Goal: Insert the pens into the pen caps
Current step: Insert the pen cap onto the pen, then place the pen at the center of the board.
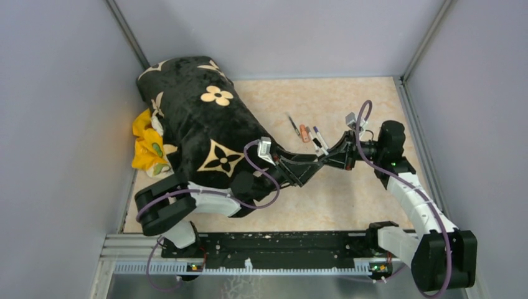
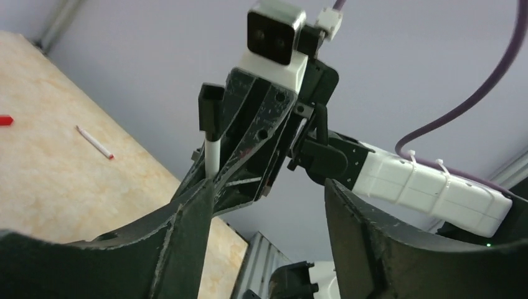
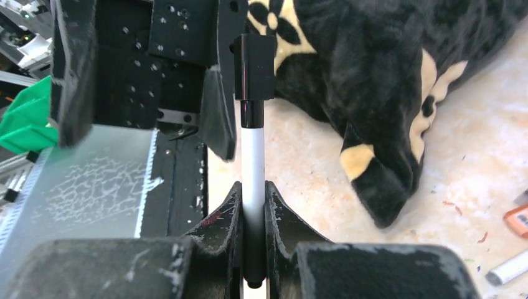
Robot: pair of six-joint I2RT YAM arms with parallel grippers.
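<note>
We saw both arms reaching to mid-table, tips nose to nose above the beige stone-look tabletop (image 1: 348, 199). The right gripper (image 3: 253, 190) was clamped on the white-barrelled marker (image 3: 253, 156), w/ a black tube cap (image 3: 254, 59) at its far end. The left gripper (image 2: 266, 187) had its jaws parted, one finger just beside that cap, gripping nothing. A black plush blanket w/ cream flower motifs (image 1: 199, 124) filled the left-rear corner. A thin dark pen (image 1: 292, 124), an orange marker (image 1: 304, 133) and another white marker (image 1: 319, 138) lay just behind the grippers. Bare top ran btwn the grippers and the near black rail (image 1: 268, 246). Grey walls (image 1: 56, 124) hemmed three sides.
</note>
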